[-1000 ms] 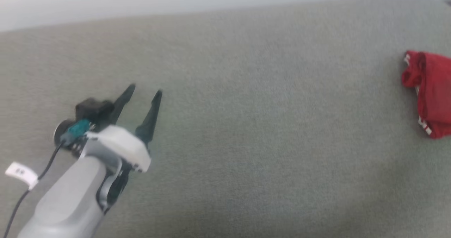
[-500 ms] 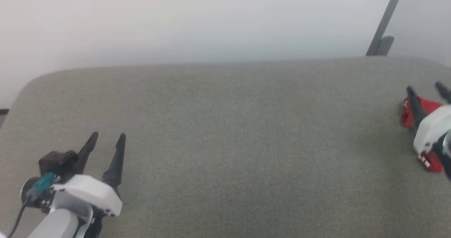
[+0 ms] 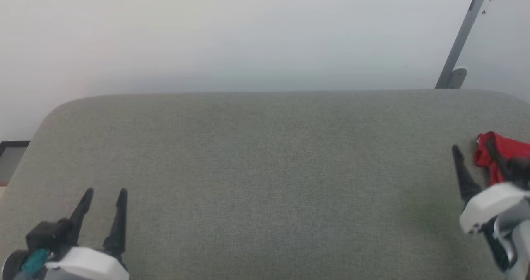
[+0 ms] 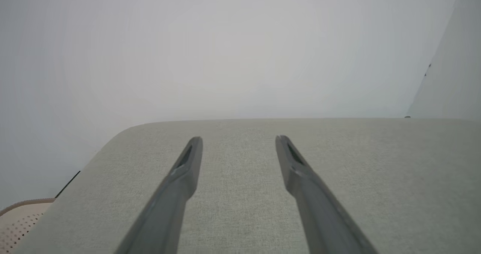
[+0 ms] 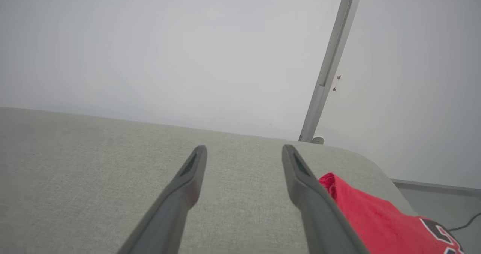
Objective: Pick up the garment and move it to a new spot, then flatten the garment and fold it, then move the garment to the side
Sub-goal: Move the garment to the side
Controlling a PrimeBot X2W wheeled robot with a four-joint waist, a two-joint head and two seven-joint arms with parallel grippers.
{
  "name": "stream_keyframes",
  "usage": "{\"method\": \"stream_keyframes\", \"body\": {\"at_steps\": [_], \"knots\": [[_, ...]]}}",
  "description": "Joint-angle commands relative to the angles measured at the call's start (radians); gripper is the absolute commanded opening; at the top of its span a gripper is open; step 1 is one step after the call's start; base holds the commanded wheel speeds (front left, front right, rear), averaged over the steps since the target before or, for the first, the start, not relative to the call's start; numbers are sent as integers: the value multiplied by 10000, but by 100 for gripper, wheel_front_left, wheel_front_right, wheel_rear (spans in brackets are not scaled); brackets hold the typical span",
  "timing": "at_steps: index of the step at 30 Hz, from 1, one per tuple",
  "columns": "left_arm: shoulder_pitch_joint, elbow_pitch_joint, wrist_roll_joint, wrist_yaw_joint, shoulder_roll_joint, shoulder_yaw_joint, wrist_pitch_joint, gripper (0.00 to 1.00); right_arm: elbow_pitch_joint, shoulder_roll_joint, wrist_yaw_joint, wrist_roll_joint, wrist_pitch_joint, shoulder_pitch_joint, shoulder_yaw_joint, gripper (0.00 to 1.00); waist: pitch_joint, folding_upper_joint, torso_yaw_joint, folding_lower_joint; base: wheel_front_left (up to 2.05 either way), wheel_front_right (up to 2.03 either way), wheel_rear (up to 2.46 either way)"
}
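Grey fabric surface [image 3: 265, 155] under both arms. We note the left gripper [image 3: 105, 194] near-left, fingers apart, empty. The right gripper [image 3: 473, 147] is likewise spread, with the red garment [image 3: 507, 148] bunched beside its outer finger at the right edge. A slanted pole [image 3: 463, 35] stands behind.

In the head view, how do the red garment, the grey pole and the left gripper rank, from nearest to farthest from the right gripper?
1. The red garment: at the far right, just beside the right gripper; one finger crosses in front of it.
2. The grey pole: upper right, behind the back edge of the cushion.
3. The left gripper: lower left, across the whole cushion.
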Motion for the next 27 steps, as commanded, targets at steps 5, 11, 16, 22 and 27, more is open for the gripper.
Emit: {"method": "stream_keyframes", "body": {"at_steps": [5, 11, 16, 22, 27], "knots": [[619, -126, 754, -432, -286, 518, -44, 100, -1193, 750, -19, -651, -41, 1302, -901, 100, -135, -1, 67, 0, 0, 0, 0], [1199, -35, 1302, -780, -795, 1209, -44, 100, -2511, 1645, -19, -1364, -42, 2659, -1847, 100, -258, -1, 117, 0, 0, 0, 0], [1525, -185, 1605, -1034, -1171, 1706, -44, 100, -3117, 2112, -19, -1670, -44, 3344, -2142, 100, -274, -1, 73, 0, 0, 0, 0], [1654, -202, 1966, -1280, -1528, 2135, -45, 100, -3537, 2455, -19, -1871, -44, 3798, -2316, 100, -277, -1, 48, 0, 0, 0, 0], [1632, -166, 2163, -1470, -1727, 2333, -45, 100, -3663, 2598, -19, -2003, -41, 3944, -2354, 100, -274, -1, 9, 0, 0, 0, 0]]}}
